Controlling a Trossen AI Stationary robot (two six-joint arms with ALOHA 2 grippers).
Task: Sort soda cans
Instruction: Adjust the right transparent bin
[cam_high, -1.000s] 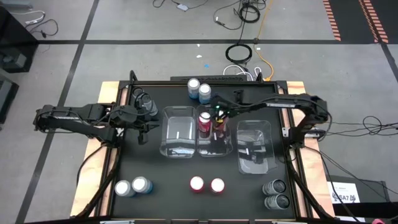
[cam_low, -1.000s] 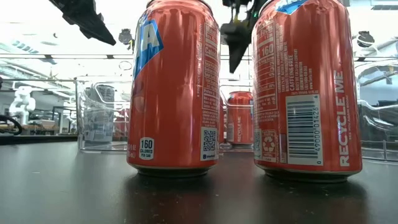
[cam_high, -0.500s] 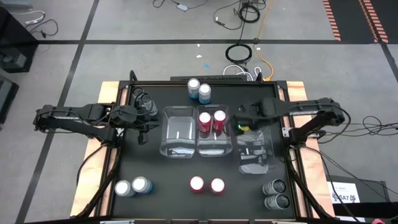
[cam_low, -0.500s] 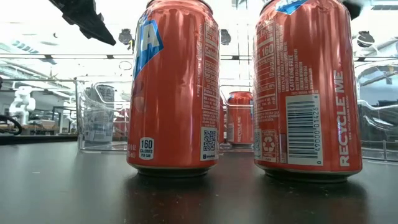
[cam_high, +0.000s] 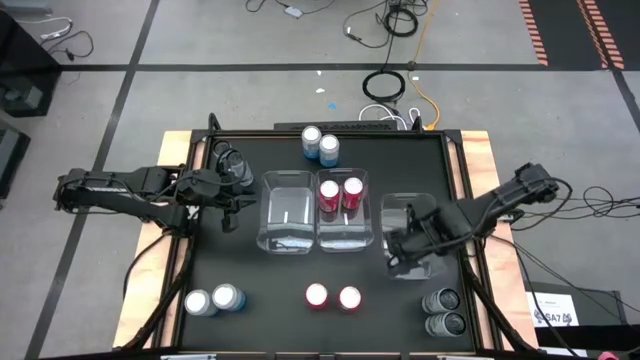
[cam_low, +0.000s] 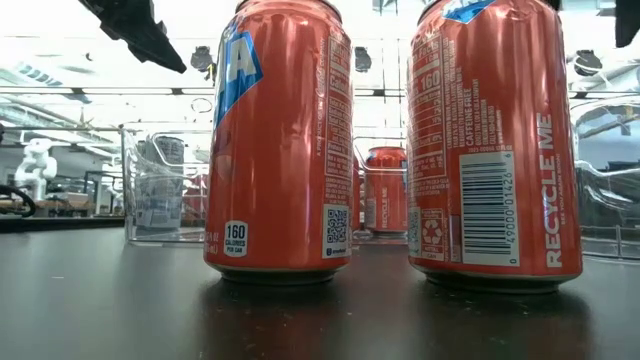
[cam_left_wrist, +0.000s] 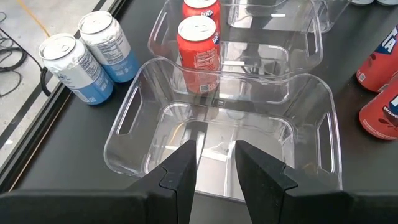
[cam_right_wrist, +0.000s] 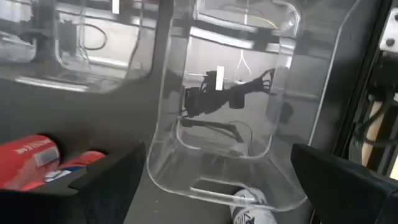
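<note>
Two red cans (cam_high: 329, 195) (cam_high: 352, 189) stand upright in the middle clear bin (cam_high: 343, 238); they show in the left wrist view too (cam_left_wrist: 198, 43). Two more red cans (cam_high: 316, 296) (cam_low: 278, 140) stand at the near edge. Pairs of light blue cans stand at the far edge (cam_high: 320, 144) (cam_left_wrist: 87, 56) and near left (cam_high: 212, 300). Two dark cans (cam_high: 443, 312) stand near right. My left gripper (cam_high: 226, 208) (cam_left_wrist: 214, 177) is open and empty, beside the left bin (cam_high: 287, 212). My right gripper (cam_high: 398, 252) (cam_right_wrist: 217, 186) hovers wide open over the right bin (cam_high: 410, 215).
The three clear bins sit side by side in the table's middle; the left bin (cam_left_wrist: 224, 124) and the right bin (cam_right_wrist: 224, 93) hold no cans. Cables lie on the floor beyond the far edge. Bare black tabletop runs between the bins and the near row of cans.
My right gripper has drawn away from the two red cans in the middle bin, swinging toward the table's right edge and then its near edge, and now hangs over the right bin. Both red cans stay upright in the middle bin.
</note>
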